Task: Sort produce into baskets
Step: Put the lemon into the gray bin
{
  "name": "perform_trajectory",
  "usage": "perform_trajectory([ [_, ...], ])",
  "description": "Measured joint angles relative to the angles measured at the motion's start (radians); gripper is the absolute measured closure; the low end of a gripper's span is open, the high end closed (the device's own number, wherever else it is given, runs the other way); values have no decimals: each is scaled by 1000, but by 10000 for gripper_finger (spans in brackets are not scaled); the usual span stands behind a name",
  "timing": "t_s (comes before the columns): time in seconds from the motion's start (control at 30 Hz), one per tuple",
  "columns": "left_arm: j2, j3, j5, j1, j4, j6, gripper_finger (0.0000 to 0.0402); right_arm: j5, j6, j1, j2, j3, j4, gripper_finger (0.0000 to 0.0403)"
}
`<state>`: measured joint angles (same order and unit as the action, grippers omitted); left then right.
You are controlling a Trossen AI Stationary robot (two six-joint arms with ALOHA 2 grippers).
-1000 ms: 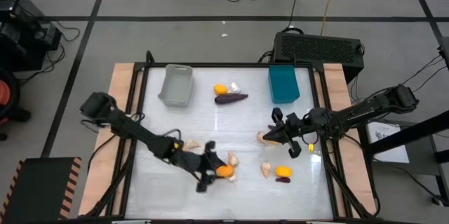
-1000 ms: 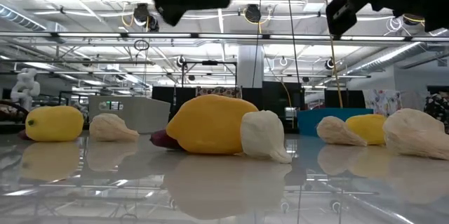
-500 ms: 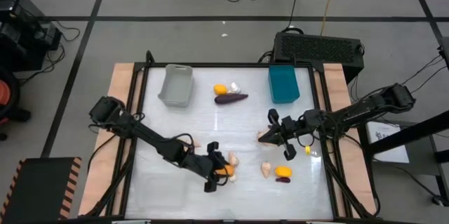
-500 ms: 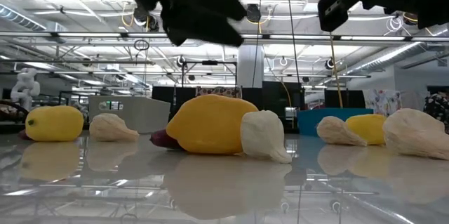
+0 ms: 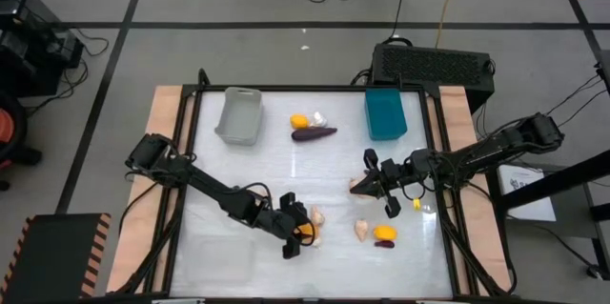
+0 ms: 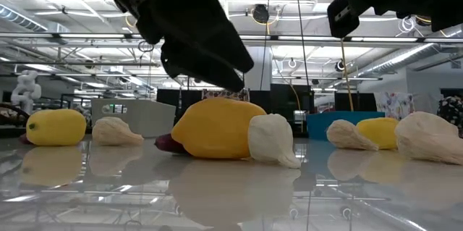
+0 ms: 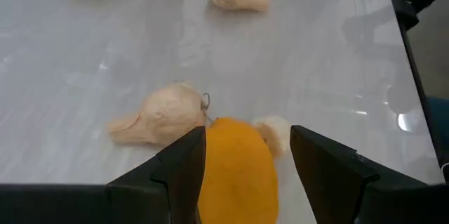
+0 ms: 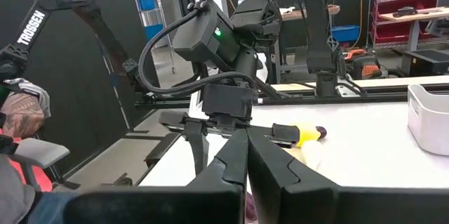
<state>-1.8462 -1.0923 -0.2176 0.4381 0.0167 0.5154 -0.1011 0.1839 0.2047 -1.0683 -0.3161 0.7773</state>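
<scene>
An orange-yellow fruit [image 5: 304,233] lies on the white table, with a beige garlic bulb [image 5: 315,215] beside it. My left gripper [image 5: 295,229] is open just above the fruit. In the left wrist view its fingers stand on either side of the fruit [image 7: 238,178], and the low view shows the gripper [image 6: 206,50] slightly above it. My right gripper [image 5: 370,178] is shut and empty, raised next to another garlic bulb [image 5: 357,187]. The grey bin [image 5: 239,115] and the teal bin [image 5: 385,113] stand at the far edge. The clear bin does not plainly show.
An orange fruit [image 5: 299,121], a garlic bulb [image 5: 319,118] and a purple eggplant [image 5: 313,133] lie between the two bins. Another garlic bulb [image 5: 361,230], orange fruit [image 5: 385,233] and small purple piece [image 5: 384,243] lie near right. A black box [image 5: 434,64] stands beyond the table.
My left gripper has come down over the orange-yellow fruit, staying open. My right gripper has shifted slightly toward the table's left edge. The produce has not moved.
</scene>
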Motion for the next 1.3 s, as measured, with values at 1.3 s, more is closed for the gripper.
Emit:
perform_trajectory([
  [1.3, -68, -2, 50, 2, -30, -53, 187, 1, -15, 0, 0, 1, -28, 399],
])
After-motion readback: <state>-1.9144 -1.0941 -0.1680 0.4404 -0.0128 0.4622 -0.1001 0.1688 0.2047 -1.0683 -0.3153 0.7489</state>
